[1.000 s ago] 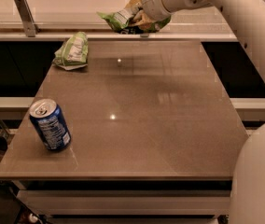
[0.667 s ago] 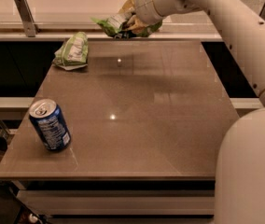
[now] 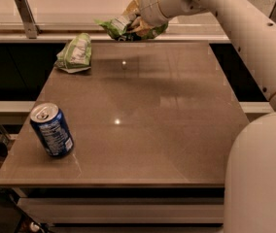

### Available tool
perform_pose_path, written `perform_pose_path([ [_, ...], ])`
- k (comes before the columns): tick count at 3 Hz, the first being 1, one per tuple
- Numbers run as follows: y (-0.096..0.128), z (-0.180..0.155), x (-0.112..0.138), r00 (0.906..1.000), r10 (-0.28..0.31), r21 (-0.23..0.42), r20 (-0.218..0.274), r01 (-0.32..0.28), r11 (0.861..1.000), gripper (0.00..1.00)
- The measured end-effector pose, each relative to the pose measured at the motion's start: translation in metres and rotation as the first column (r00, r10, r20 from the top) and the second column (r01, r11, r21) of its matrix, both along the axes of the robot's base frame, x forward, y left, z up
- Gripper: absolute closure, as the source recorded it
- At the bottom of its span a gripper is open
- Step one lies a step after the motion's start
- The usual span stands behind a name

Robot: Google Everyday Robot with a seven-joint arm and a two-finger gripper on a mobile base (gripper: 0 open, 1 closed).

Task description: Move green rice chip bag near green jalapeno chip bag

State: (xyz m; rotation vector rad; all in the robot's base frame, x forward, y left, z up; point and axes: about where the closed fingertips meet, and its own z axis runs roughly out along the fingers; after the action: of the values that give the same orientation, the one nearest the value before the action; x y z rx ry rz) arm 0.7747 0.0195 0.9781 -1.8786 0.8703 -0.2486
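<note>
Gripper [image 3: 137, 19]: at the far edge of the table [image 3: 167, 110], left of centre, raised off the surface. Its fingers are opening around the green rice chip bag [image 3: 114, 27], which hangs from it in the air and sticks out to the camera's left.

Change over the last second: gripper and bag have shifted a little to the camera's left and slightly lower, toward the green jalapeno chip bag [image 3: 75, 52]. The arm [image 3: 235, 18] has swung with them. The jalapeno bag and the soda can [image 3: 52, 130] have not moved.

Materials and shapes:
- Rice chip bag: crinkled bright green foil, with a white label panel and tan patches near the grip.
- Jalapeno chip bag: duller green, flatter, with a white patch and a pale lower edge. It lies on the table's far corner at the camera's left.
- Table: smooth brown top, glossy, with small light spots and a dim reflection under the held bag.
- Soda can: blue cylinder with a silver top, leaning, near the front corner at the camera's left.
- Arm: off-white, rounded shells.

Edges and room: the two bags are near each other but apart, with bare tabletop between them. The middle and camera-right side of the table are open. The robot's body [image 3: 259, 174] fills the lower corner at the camera's right. A metal post [image 3: 25, 14] stands beyond the far edge.
</note>
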Motion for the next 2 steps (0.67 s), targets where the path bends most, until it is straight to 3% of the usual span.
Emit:
perform_pose_path([
  [2, 0.0060, -0.0043, 0.0003, 0.9999, 0.008, 0.000, -0.006, -0.008, 1.000, 0.13],
])
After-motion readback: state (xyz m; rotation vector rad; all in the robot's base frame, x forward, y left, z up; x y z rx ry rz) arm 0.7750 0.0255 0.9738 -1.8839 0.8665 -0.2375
